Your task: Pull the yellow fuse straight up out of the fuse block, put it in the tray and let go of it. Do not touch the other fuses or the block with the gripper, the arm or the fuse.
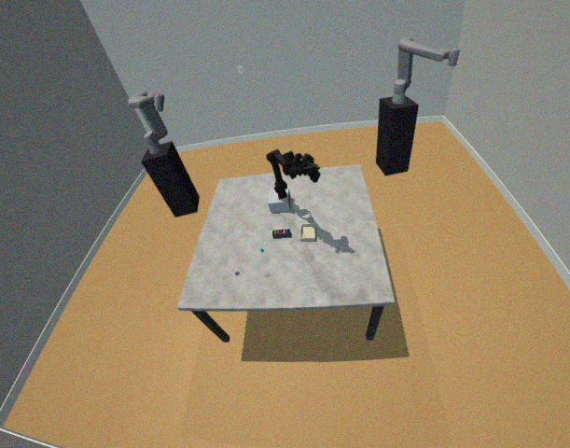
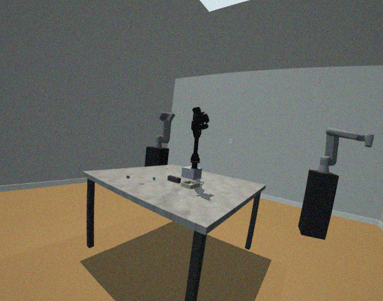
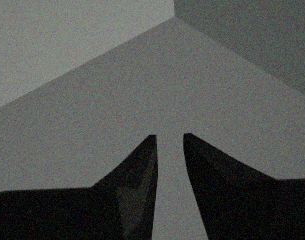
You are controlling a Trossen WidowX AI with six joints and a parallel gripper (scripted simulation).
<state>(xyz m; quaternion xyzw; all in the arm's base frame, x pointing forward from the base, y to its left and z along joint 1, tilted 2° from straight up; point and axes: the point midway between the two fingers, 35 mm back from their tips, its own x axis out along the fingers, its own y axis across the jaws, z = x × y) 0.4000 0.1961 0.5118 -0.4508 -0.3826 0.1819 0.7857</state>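
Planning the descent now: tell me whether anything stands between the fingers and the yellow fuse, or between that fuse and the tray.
Nothing visible does. The black gripper hangs high above the table, and the dark fuse block sits beside the beige tray with only bare marbled tabletop between.

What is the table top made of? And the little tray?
The table top looks like stone or marble: pale grey, cloudy mottling, matte. Its legs look like dark painted metal, though plastic is possible. The tray looks like light wood or cardboard, tan and dull; it is too small to be sure.
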